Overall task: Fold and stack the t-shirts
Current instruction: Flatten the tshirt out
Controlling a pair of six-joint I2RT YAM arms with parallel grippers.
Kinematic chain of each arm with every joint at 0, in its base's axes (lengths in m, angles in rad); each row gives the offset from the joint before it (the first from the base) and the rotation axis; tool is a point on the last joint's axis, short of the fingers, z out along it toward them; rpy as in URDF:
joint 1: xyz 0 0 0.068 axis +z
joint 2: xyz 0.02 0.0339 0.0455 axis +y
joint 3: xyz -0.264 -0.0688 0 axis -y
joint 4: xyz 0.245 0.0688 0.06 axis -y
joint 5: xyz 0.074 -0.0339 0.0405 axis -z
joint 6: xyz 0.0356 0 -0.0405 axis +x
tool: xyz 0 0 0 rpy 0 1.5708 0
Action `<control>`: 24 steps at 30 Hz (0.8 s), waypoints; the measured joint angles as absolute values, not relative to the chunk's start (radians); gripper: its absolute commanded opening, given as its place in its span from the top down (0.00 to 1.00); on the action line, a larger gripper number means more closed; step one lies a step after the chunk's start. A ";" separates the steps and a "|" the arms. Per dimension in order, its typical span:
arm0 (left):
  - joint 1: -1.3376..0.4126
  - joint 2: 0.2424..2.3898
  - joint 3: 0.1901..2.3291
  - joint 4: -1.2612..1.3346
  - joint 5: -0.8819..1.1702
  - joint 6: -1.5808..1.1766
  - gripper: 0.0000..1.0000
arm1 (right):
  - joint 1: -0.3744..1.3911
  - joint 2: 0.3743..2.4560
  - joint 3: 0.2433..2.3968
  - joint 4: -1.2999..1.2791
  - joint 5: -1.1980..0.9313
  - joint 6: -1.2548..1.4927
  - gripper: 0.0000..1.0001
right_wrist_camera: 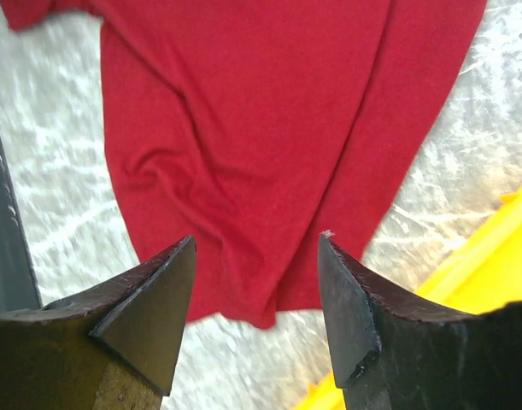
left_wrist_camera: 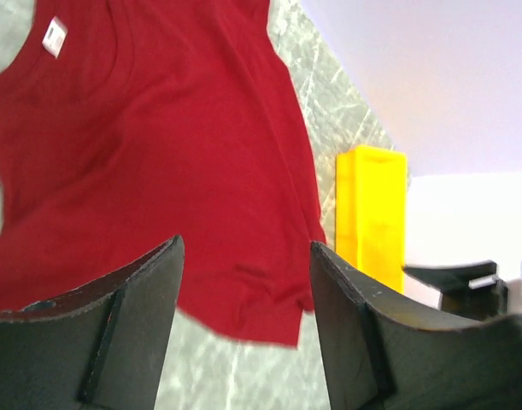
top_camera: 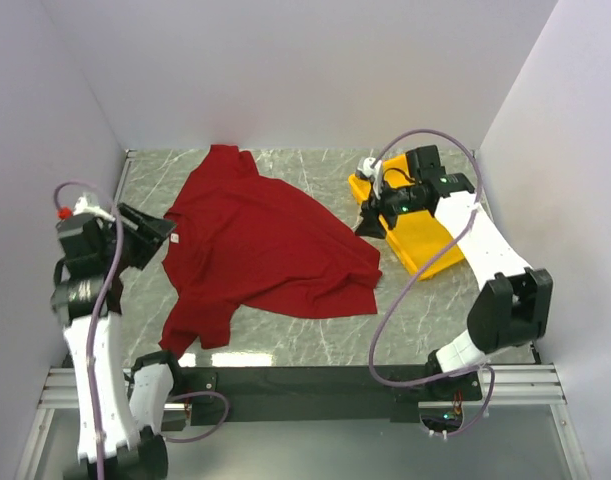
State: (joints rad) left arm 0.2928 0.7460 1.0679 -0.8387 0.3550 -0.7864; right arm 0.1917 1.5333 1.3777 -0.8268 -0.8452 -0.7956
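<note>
One dark red t-shirt lies spread and rumpled on the marble table, one sleeve toward the near left. Its small white neck label faces my left gripper, which hovers at the shirt's left edge. In the left wrist view the shirt and its label lie beyond the left gripper, open and empty. My right gripper hangs at the shirt's right edge, over the yellow tray's corner. In the right wrist view this gripper is open and empty above the shirt.
A yellow plastic tray sits at the right, under the right arm, and shows as a yellow tray and a yellow tray rim in the wrist views. White walls enclose the table on three sides. A black rail runs along the near edge.
</note>
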 measured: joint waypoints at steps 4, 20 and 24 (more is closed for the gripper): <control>0.274 0.960 0.969 -0.592 0.367 -0.799 0.33 | 0.192 1.647 1.458 -0.774 -0.828 -0.661 0.36; 0.152 2.066 1.725 -0.327 0.218 -0.490 0.34 | 0.241 1.911 1.605 -0.668 -0.675 -0.387 0.38; 0.147 2.229 1.901 -0.363 0.207 -0.447 0.34 | 0.240 1.912 1.605 -0.667 -0.651 -0.374 0.38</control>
State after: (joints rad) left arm 0.1471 2.2292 1.9011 -0.3634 0.2070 -0.4469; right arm 0.2398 1.9118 1.6047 -0.6666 -0.6510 -0.3737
